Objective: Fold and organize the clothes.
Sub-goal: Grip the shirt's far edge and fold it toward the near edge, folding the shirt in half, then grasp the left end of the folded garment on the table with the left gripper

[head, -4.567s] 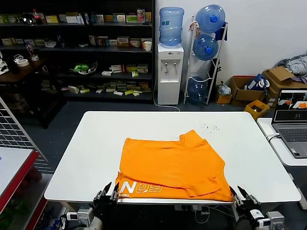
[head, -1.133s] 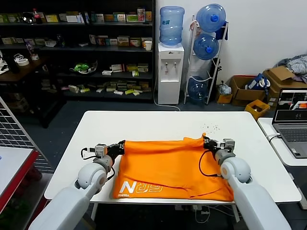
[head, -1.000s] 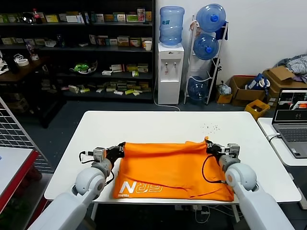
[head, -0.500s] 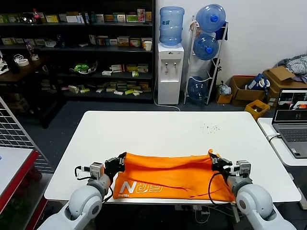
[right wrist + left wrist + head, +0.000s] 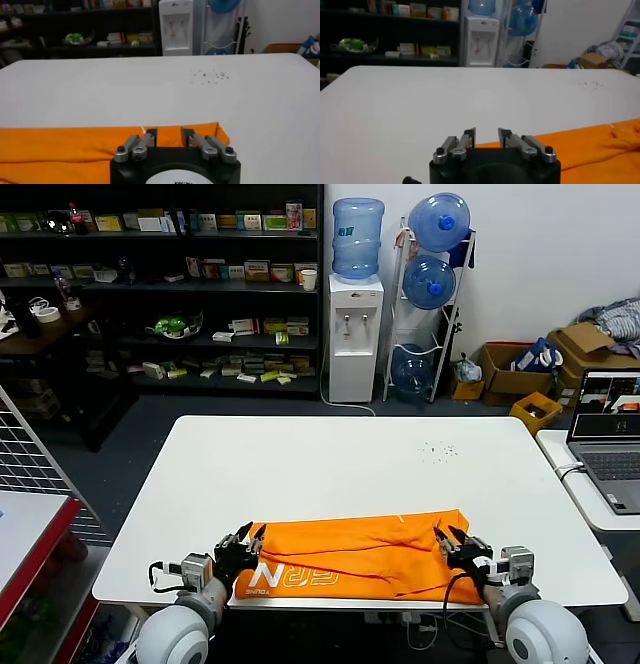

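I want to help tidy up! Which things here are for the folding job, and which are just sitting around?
For the job:
orange T-shirt
left gripper, open
right gripper, open
white table

Just sitting around:
laptop
water dispenser
cardboard boxes

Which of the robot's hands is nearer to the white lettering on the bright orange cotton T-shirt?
Left. The left hand sits at the bright orange cotton T-shirt's corner beside the white lettering; the right hand is at the opposite end.

Lab-storeroom: stocked shelves (image 5: pixel 200 284), water dispenser (image 5: pixel 355 334), laptop (image 5: pixel 608 434).
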